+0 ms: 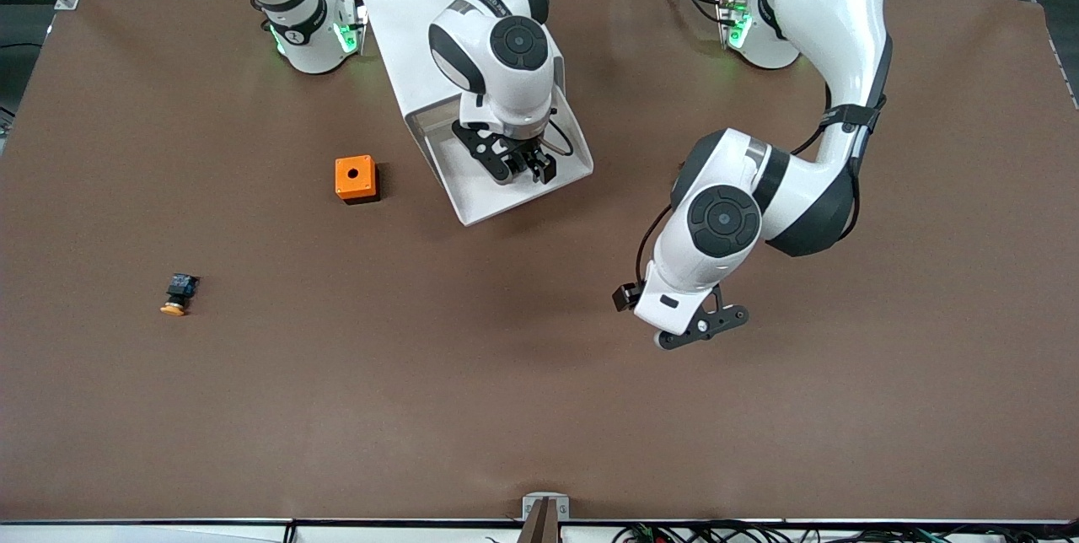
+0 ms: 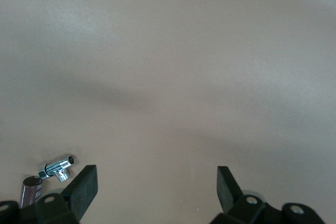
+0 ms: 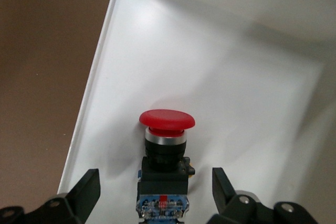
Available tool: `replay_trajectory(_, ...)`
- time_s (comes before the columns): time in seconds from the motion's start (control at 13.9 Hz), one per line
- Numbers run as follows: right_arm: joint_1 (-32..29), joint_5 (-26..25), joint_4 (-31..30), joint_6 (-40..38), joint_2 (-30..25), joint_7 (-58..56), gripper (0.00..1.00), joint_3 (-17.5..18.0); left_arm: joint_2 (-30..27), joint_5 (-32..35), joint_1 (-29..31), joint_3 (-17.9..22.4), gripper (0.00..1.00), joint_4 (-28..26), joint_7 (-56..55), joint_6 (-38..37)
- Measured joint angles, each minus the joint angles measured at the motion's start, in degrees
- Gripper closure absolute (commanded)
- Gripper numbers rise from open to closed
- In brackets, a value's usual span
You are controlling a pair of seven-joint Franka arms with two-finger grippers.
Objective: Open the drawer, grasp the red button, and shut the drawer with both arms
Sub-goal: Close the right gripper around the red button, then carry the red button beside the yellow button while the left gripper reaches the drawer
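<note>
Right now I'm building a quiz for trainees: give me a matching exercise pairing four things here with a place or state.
1. red-capped button
2. orange-capped button
3. orange box
4. left gripper

A. open over bare table
B. lying in the open white drawer, between the right gripper fingers
C. beside the drawer, toward the right arm's end
D. nearest the front camera of the table's things

1-B, 2-D, 3-C, 4-A

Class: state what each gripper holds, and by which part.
Nothing is held. The right gripper straddles the button in the drawer, fingers apart; the left gripper hangs open.

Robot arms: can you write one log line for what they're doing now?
drawer open | right gripper open around button | left gripper open, waiting over table
</note>
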Motion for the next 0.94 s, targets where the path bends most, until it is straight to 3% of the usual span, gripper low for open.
replay_trajectory(0.14, 0.04, 0.0, 0.0, 0.0, 0.0, 0.04, 0.89, 0.0, 0.0, 0.0, 0.0, 0.0, 0.0, 0.0, 0.0, 0.01)
replay_trajectory(0.22, 0.07, 0.01, 0.0, 0.0, 0.0, 0.22, 1.0, 0.0, 0.0, 0.0, 0.0, 0.0, 0.0, 0.0, 0.0, 0.01)
replay_trajectory(0.65, -0.03, 0.02, 1.33, -0.29, -0.01, 0.96, 1.0, -0.48, 0.0, 0.0, 0.0, 0.0, 0.0, 0.0, 0.0, 0.12)
replay_trajectory(0.94, -4.2, 1.11, 9.17, -9.07, -0.23, -3.99, 1.0, -1.24, 0.0, 0.0, -0.02, -0.02, 0.0, 0.0, -0.66, 0.15)
